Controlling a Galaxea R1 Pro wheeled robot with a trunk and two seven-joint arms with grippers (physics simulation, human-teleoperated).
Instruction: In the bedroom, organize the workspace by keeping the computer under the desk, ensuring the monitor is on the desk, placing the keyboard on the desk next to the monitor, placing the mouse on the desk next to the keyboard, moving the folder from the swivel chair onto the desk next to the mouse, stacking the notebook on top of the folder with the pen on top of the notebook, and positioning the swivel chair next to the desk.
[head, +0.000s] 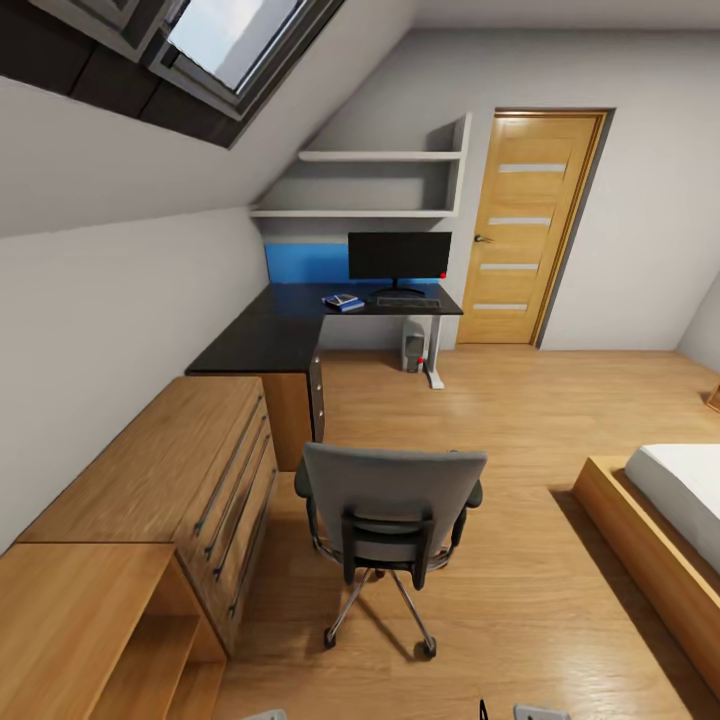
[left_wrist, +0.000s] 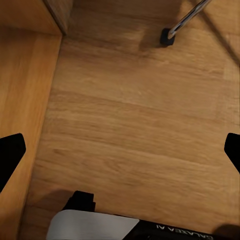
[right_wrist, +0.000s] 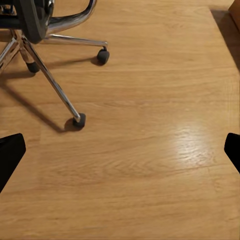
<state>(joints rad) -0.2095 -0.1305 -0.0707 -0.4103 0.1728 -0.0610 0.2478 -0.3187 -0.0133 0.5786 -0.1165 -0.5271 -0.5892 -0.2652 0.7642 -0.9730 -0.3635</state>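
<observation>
Plank flooring (head: 520, 600) of glossy wood lies nearest, under both released tools, left tool (left_wrist: 120, 150) and right tool (right_wrist: 120, 150), tips wide apart, holding nothing. Ahead, the grey upholstered swivel chair (head: 392, 510) on chrome legs shows its back. At ten o'clock stands a wooden drawer unit (head: 180, 470). Farther, at twelve, the glossy black L-shaped bench (head: 270, 340) carries the monitor (head: 399, 256), keyboard (head: 408, 301) and blue folder (head: 344, 302).
</observation>
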